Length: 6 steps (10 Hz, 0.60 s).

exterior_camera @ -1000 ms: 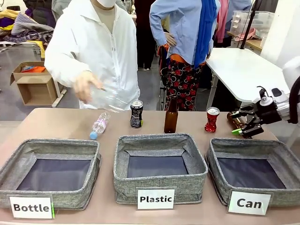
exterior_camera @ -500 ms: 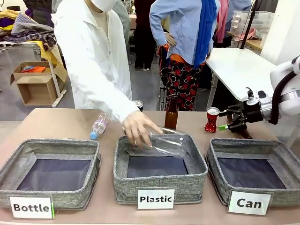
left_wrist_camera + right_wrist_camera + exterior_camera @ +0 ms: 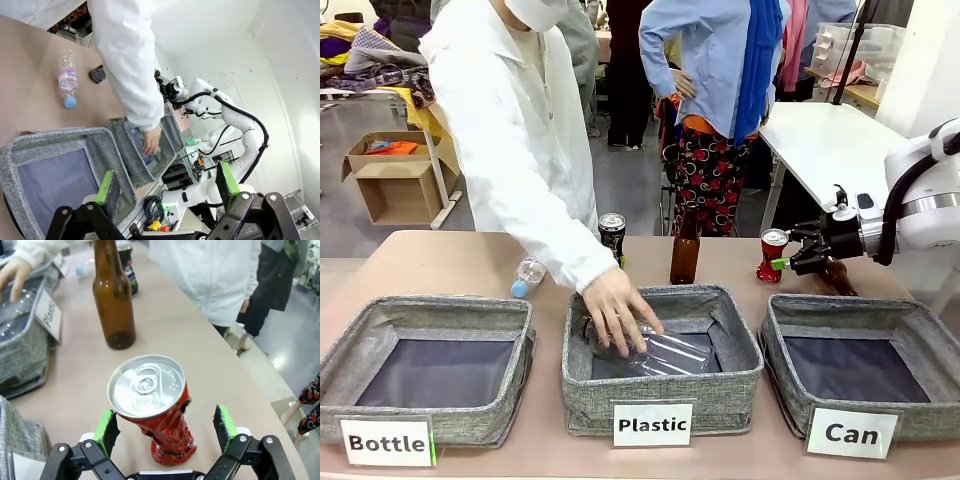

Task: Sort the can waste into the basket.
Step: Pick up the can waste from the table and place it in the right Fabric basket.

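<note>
— How does the robot's right hand stand?

— Wide open, fingers level over the bench; the short red metal can stands between the two green pads, nearer one pad than the other; neither seems to press on it yet.

— And the rest of the job?

— The taller black can is well beyond the hand, past the upright brown glass bottle; the grey fabric basket labelled "Can" lies just below the hand on its near side, with nothing in it; the left hand hangs wide open too, off to the side of the grey basket labelled "Bottle".

— What could spoil it?

— The red can is crushed in at its waist and leans a little; pads closing on that dent may twist it or squeeze it out, I judge; an off-centre close would push it over first. A second brown bottle lies on the bench just behind the hand; a careless swing back toward the basket could roll it. The person's hand is far to the side, pressing a clear plastic bottle into the middle basket; a clash looks unlikely unless the arm reaches on for the black can.
</note>
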Available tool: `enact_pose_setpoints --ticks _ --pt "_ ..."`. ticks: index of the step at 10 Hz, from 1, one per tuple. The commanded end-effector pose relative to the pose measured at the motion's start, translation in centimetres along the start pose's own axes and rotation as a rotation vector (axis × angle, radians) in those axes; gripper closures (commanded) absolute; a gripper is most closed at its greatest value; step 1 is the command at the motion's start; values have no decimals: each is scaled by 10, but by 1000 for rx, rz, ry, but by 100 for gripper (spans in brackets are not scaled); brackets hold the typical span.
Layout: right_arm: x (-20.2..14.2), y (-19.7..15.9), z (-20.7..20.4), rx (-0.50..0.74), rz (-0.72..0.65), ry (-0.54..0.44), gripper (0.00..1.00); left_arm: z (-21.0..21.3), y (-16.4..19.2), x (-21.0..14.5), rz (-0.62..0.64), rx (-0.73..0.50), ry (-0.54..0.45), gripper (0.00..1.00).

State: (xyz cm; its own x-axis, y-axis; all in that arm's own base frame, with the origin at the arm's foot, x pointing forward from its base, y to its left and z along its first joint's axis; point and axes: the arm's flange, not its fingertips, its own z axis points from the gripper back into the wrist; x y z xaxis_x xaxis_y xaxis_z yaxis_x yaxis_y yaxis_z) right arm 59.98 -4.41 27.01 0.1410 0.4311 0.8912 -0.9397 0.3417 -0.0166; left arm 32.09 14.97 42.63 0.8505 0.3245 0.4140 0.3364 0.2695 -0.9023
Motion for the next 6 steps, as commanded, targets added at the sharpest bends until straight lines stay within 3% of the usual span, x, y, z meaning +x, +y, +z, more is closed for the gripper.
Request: enact_pose_setpoints --ticks 1,2,3,4,5,6 --pt "6 -6 -4 46 -37 -57 0 1 -1 -1 -23 -7 3 0" --pt "4 -5 -8 55 -54 -46 8 1 -1 -1 -23 -7 3 0" --pt "3 -5 -10 61 -82 -69 56 1 -1 -1 -23 -7 3 0" --pt "2 -6 -12 71 -98 -75 63 1 -1 -1 -23 -7 3 0" --pt "2 -6 -11 69 -108 -77 100 1 -1 -1 -23 -7 3 0" --pt "3 -5 -11 68 -109 -79 100 1 -1 -1 -23 -7 3 0"
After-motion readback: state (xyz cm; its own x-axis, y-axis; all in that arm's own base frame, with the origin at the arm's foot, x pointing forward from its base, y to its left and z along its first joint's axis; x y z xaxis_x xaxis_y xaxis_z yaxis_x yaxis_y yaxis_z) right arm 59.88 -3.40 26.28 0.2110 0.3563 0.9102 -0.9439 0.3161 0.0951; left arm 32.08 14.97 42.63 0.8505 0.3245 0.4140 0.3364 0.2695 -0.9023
